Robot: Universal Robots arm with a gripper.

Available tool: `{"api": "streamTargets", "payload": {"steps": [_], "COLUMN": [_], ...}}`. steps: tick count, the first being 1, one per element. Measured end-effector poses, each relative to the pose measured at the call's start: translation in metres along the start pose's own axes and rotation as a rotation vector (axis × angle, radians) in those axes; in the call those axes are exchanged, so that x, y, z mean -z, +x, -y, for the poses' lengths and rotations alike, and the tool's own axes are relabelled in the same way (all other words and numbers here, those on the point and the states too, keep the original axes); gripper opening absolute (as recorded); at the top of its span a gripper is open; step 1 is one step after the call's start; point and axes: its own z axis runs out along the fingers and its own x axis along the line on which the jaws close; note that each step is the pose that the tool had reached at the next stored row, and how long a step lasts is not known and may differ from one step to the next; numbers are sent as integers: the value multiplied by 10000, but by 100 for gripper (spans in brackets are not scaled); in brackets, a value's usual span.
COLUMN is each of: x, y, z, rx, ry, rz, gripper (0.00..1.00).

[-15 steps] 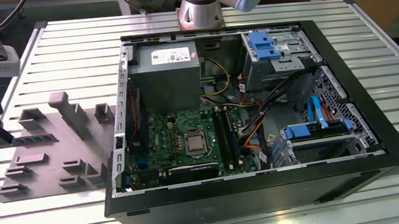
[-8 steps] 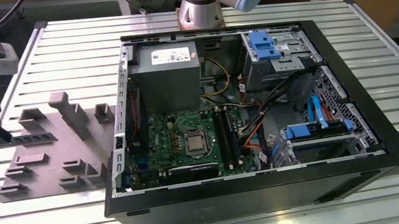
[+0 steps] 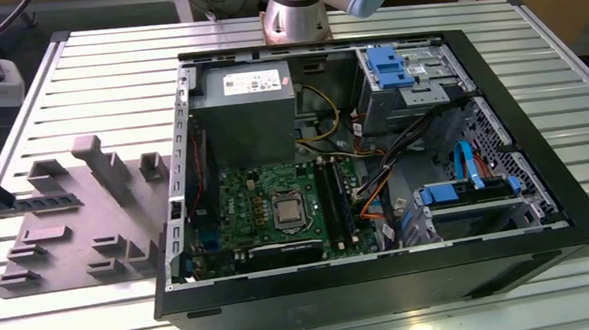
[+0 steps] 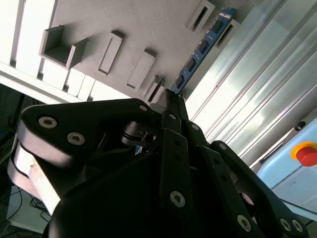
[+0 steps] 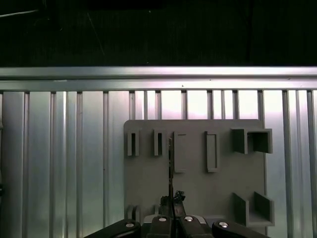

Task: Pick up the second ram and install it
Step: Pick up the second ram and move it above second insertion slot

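Note:
The second ram (image 3: 47, 202) is a thin dark stick lying level over the near-left part of the grey moulded tray (image 3: 79, 229), at the exterior view's left. My gripper (image 3: 5, 205) is at one end of it, with the fingers closed on that end. In the second wrist view the stick (image 4: 203, 47) runs away from the fingertips (image 4: 171, 99), showing blue board and dark chips. In the first wrist view it appears edge-on as a thin line (image 5: 170, 163) above the gripper (image 5: 171, 210). Whether it rests in the tray's slot blocks or hangs just over them I cannot tell.
The open black computer case (image 3: 389, 291) lies to the tray's right, with the green motherboard (image 3: 266, 206) and long black slot rails (image 3: 337, 201) inside. A grey power supply (image 3: 243, 110) and blue drive cages (image 3: 455, 196) stand around them. A red button (image 4: 307, 153) sits beyond the slatted table (image 3: 108, 69).

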Motion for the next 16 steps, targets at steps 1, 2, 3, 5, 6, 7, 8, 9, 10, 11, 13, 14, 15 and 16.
{"api": "streamTargets", "payload": {"steps": [1, 2, 3, 5, 6, 7, 8, 9, 10, 11, 13, 14, 15, 16], "x": [5, 12, 17, 27, 33, 38, 42, 45, 49, 53, 60, 63, 66, 70], "y": [0, 0, -1, -1, -1, -1, -1, -2, -2, -2, -2, -2, -2, -2], "z": [0, 0, -1, -1, -1, -1, -1, -1, -1, -1, -2, -2, -2, -2], "rx": [0, 0, 0, 0, 0, 0, 0, 0, 0, 0, 0, 0, 0, 0], "ry": [0, 0, 0, 2, 2, 3, 4, 6, 6, 6, 6, 7, 8, 9], "rz": [0, -1, 0, 1, 1, 1, 2, 3, 2, 2, 2, 2, 2, 2], "gripper": [12, 12, 12, 12, 12, 12, 12, 12, 12, 12, 12, 12, 12, 12]}}
